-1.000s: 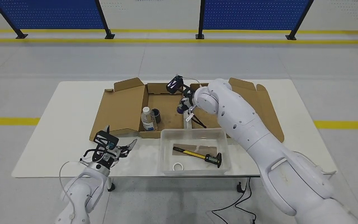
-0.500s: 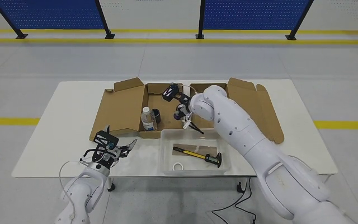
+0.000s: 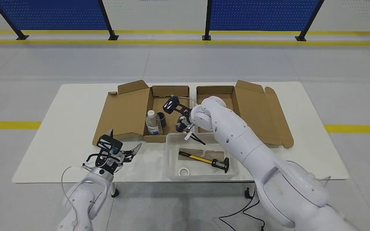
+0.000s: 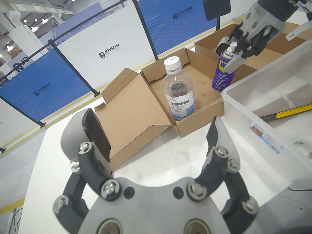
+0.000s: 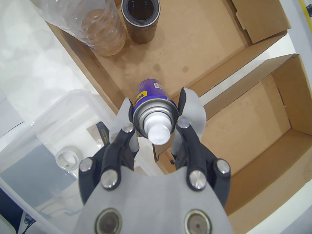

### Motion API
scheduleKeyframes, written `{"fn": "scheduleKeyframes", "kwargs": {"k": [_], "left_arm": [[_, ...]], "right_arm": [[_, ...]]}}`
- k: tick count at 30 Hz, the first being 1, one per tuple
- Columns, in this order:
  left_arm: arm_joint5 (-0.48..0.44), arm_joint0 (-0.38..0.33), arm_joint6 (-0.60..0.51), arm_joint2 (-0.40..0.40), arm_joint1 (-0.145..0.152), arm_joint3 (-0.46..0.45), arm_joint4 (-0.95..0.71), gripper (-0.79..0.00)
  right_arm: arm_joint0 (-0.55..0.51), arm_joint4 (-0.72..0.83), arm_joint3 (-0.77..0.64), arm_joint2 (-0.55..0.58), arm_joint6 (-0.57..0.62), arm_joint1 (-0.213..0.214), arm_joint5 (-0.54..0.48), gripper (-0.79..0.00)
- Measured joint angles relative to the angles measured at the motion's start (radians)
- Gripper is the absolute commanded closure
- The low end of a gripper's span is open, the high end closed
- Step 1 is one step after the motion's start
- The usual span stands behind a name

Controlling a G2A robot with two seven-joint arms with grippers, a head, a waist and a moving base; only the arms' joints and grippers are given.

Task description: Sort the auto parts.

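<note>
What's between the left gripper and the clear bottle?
In the left wrist view, only bare white table and the low front wall of the cardboard box separate the left gripper from the clear bottle.

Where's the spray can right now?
In the right wrist view, the spray can is held upright by the right gripper, at the corner of the bottle's cardboard box nearest the plastic bin.

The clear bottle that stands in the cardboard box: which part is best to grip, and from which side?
Probably the neck just under the white cap, from straight above. The clear bottle stands upright, far taller than the cardboard box wall, and a dark cylinder stands close beside it, so a sideways approach to the body looks crowded.
</note>
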Motion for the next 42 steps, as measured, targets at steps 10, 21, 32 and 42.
{"fn": "scheduleKeyframes", "kwargs": {"k": [10, 21, 32, 42], "left_arm": [[0.0, 0.0, 0.0, 0.0, 0.0, 0.0, 0.0, -0.785], [0.0, 0.0, 0.0, 0.0, 0.0, 0.0, 0.0, -0.785], [0.0, 0.0, 0.0, 0.0, 0.0, 0.0, 0.0, -0.785], [0.0, 0.0, 0.0, 0.0, 0.0, 0.0, 0.0, -0.785]], "right_arm": [[0.017, 0.007, 0.102, -0.02, -0.026, -0.05, -0.026, -0.265], [0.039, 0.003, 0.166, -0.02, -0.037, -0.08, -0.042, -0.434], [0.071, -0.029, 0.179, -0.015, -0.026, -0.09, -0.033, -0.665], [0.125, -0.089, 0.004, 0.017, 0.141, -0.052, -0.051, -0.659]]}}
